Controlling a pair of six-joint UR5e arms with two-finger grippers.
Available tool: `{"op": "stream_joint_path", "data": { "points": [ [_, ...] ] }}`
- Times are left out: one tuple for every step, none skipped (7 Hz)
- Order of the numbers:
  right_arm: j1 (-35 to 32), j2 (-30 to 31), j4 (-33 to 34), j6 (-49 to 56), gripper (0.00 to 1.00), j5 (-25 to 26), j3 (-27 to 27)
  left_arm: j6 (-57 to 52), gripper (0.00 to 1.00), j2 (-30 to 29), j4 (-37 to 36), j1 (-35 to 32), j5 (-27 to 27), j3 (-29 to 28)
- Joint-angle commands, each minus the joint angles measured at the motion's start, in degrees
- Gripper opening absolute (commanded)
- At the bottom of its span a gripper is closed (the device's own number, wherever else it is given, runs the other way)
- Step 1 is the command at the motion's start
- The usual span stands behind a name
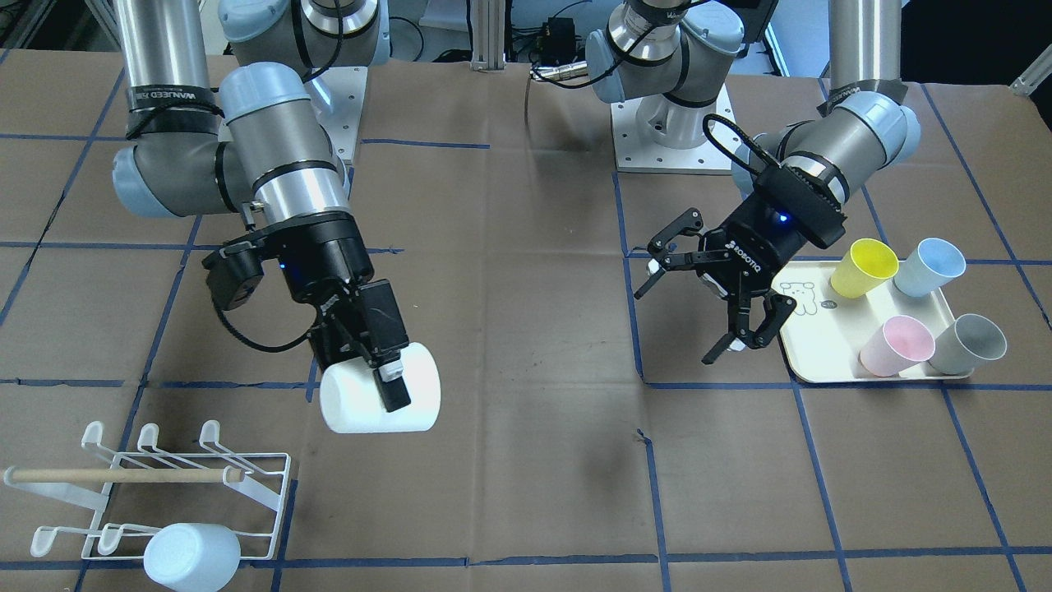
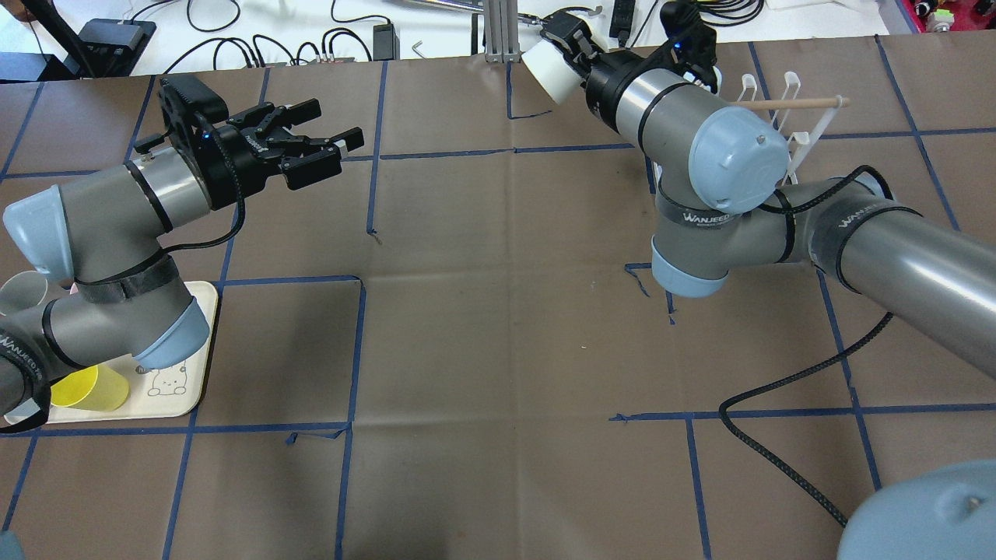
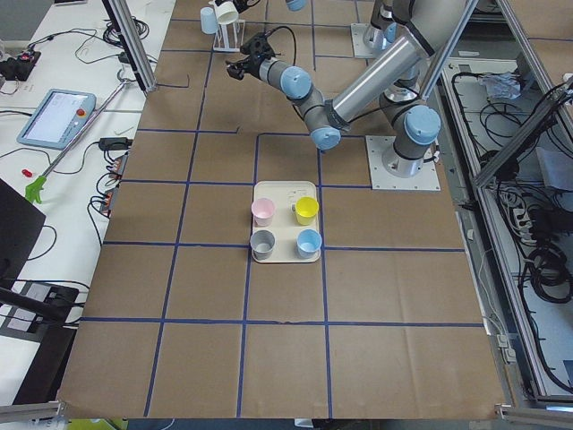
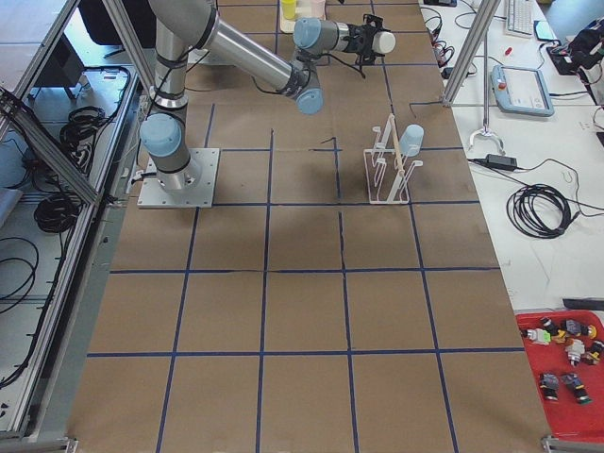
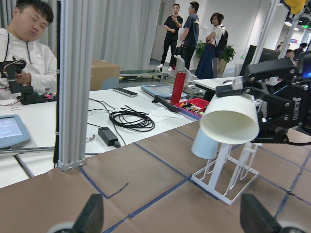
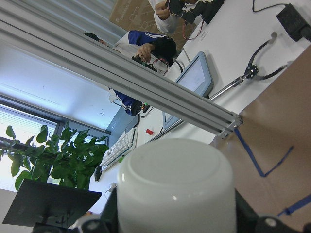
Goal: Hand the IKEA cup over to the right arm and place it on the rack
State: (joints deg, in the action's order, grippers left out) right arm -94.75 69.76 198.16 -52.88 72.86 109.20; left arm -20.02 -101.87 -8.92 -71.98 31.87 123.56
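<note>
The right gripper (image 1: 374, 385) is hanging over the bare table (image 1: 526, 345), near the rack (image 1: 123, 475), with open brown paper lying between them. Its fingers are pinching the white IKEA cup (image 1: 349, 407), which is lying sideways in the air. A pale cup (image 1: 191, 557) is sitting on the rack's operator-side edge. The left gripper (image 1: 675, 325) is hovering beside the tray (image 1: 809, 349), fingers spread wide, holding nothing.

Tray (image 3: 283, 191) on bench (image 3: 179, 296), holding pink cup (image 3: 263, 211), yellow cup (image 3: 307, 210), grey cup (image 3: 262, 243), blue cup (image 3: 309, 242), left hand (image 3: 235, 67) well beyond, rack (image 3: 235, 34) and white cup (image 3: 226, 11) farthest.
</note>
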Motion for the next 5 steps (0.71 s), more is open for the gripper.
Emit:
{"op": "stream_joint_path", "data": {
  "points": [
    [6.39, 0.02, -0.4, 23.05, 0.14, -0.87, -0.39, 2.26, 0.99, 2.36, 11.56, -1.04, 11.06, -5.22],
    [8.69, -0.15, -0.76, 32.74, 0.14, -0.27, -0.47, 2.26, 0.99, 2.64, 18.08, -3.58, 19.02, -9.52],
    [11.14, -0.41, -5.28, 39.72, 0.1, 0.08, -0.56, 2.26, 0.99, 2.99, 25.02, -7.17, 28.94, -13.22],
    [14.48, -0.76, -7.42, 49.27, 0.1, 0.35, -2.13, 2.35, 0.99, 4.21, 35.1, -10.34, 38.35, -17.87],
    [16.42, -0.94, -8.13, 55.11, 0.1, 0.7, -3.71, 2.7, 0.99, 5.87, 50.25, -12.72, 46.18, -23.83]
  ]
}}
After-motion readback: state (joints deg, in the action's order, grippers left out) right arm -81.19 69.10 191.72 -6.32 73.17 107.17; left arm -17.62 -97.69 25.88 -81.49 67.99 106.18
